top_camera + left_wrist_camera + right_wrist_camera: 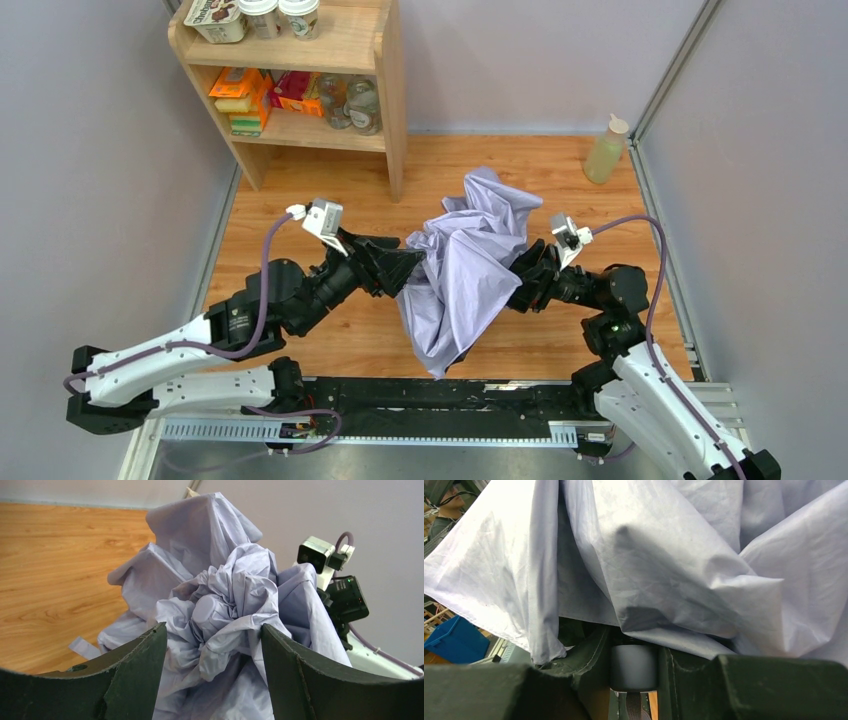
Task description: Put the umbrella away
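- Umbrella (470, 260) sits collapsed but loose between the two arms, over the middle of the desk (560, 170). Its lilac canopy billows toward the far side and droops toward the near edge.
- The right end effector (634, 649) is pressed together on a dark round stub under the cloth, which I take for the handle end. That grip should be the anchor, so it should not be twisted.
- The left end effector (212, 629) is spread. Its fingers (135, 670) stand either side of a crumpled knot of canopy without squeezing it.
- The step in hand looks like gathering the cloth against the shaft. Close on the knot low, close to the shaft, so that the ribs are caught with the cloth. A single loose fold would likely slip out.
- Draw the folds one way around the shaft. Fabric this thin will likely balloon again if released early.
- A lilac strap (82, 647) sticks out from the left of the bundle. Leave it uncovered, as it probably has to wrap the bundle.
- The shelf (300, 90) at the far left may be the storage place, but I cannot tell. Tidy the bundle before carrying it.
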Available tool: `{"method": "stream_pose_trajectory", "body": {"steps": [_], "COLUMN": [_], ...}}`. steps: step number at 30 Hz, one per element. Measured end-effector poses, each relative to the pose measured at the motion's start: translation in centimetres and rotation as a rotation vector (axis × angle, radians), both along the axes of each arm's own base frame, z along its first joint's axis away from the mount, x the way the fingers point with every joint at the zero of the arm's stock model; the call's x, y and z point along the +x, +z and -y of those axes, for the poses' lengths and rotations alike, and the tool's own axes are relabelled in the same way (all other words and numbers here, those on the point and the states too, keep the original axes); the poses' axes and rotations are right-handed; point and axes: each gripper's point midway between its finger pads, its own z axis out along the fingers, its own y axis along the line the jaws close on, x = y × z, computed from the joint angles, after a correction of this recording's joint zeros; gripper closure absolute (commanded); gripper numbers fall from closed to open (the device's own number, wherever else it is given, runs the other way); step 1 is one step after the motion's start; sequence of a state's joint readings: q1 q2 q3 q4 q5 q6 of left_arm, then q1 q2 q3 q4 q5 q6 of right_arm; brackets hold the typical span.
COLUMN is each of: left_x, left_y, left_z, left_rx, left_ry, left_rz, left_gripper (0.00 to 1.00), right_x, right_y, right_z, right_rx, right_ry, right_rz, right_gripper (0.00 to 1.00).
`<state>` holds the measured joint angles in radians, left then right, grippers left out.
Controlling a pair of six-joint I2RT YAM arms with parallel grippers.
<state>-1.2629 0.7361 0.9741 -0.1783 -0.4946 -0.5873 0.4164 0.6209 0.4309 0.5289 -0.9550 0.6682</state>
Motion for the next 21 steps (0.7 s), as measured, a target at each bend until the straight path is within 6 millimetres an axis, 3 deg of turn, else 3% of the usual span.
{"method": "stream_pose_trajectory", "body": {"steps": [11,14,15,17,18,20,21], "left_x": [2.0,2.5,2.6,3.0,3.2,3.2,3.1], "left_y": [-1.3,-1.2,-1.1,-1.0,-0.9,-0.3,0.0], "left_z": [2.5,3.5,3.9,4.7,4.9,5.6,5.8], "left_rx": [-0.11,-0.147,-0.153,-0.164,-0.174,-0.193,-0.196], "left_ry": [0.003,-0.036,-0.053,-0.091,-0.101,-0.147,-0.167], "left_rz": [-0.075,-0.093,-0.094,-0.091,-0.092,-0.08,-0.069], "left_gripper": [0.27,0.44,0.67,0.91,0.98,1.0,1.0], "right_x": [-0.3,-0.4,-0.5,-0.8,-0.9,-1.1,-1.2], "right_y": [0.1,0.1,0.1,0.0,0.0,-0.2,-0.3], "right_z": [-0.2,-0.5,-0.5,-0.6,-0.6,-0.6,-0.6], "right_rx": [0.006,0.009,0.008,0.006,0.004,-0.005,-0.01], "right_ry": [0.034,0.049,0.057,0.067,0.074,0.082,0.081], "right_rz": [-0.031,-0.049,-0.05,-0.053,-0.054,-0.062,-0.063], "right_gripper": [1.0,1.0,1.0,1.0,1.0,1.0,0.93]}}
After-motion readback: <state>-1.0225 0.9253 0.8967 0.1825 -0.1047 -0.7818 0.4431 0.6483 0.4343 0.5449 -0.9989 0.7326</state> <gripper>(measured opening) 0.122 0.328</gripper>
